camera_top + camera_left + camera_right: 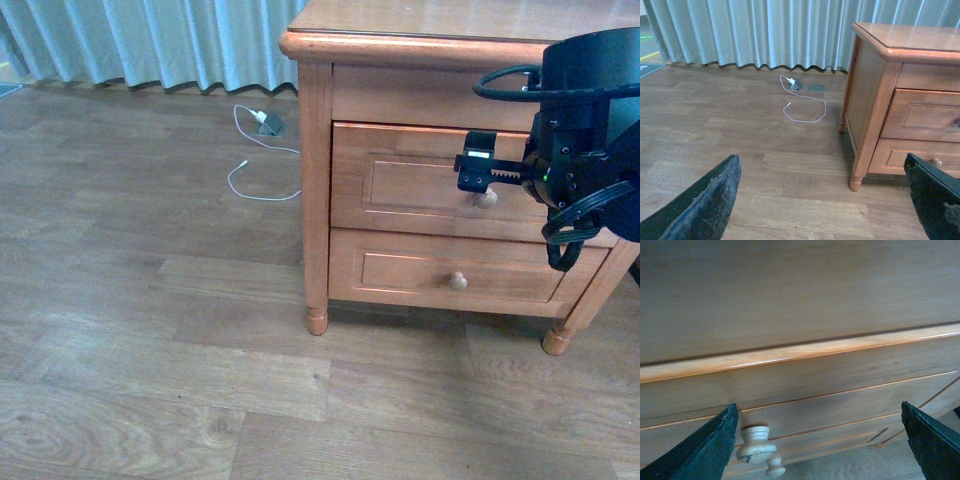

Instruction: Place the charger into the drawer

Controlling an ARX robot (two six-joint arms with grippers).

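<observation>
Closed drawer (420, 180), contents unseen

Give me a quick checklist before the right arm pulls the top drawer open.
1. Drawer shut: ok, its front sits flush, so it needs opening first.
2. Right gripper open: ok, fingers spread wide in the wrist view.
3. Knob between the fingers: ok, though it sits close beside one finger, off centre.
4. Gripper touching the knob: cannot tell.
5. Charger in view: ok, a white cable with its adapter lies on the floor.
6. Left gripper empty: ok, open with nothing between its fingers.
</observation>
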